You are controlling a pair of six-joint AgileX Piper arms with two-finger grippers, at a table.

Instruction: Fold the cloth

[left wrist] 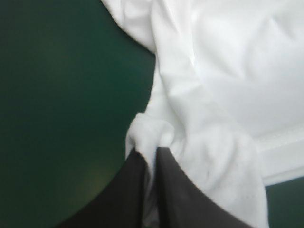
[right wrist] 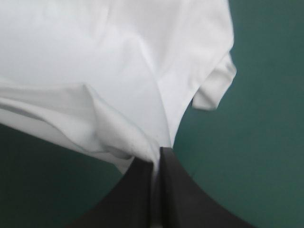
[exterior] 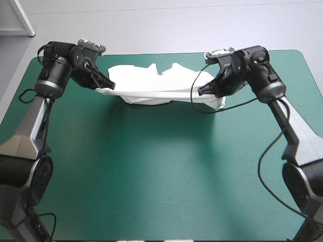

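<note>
Left gripper (exterior: 111, 84) and right gripper (exterior: 198, 91), each clamped nearly closed, hold opposite ends of the T-shirt (exterior: 151, 80); spreading seems underway; next, lay it flat.

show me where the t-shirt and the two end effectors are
T-shirt (exterior: 146, 75), high view, on its rumpled white middle.
left end effector (left wrist: 151, 152), left wrist view, between its fingertips, shut on the T-shirt.
right end effector (right wrist: 156, 153), right wrist view, between its fingertips, shut on the T-shirt.
</note>
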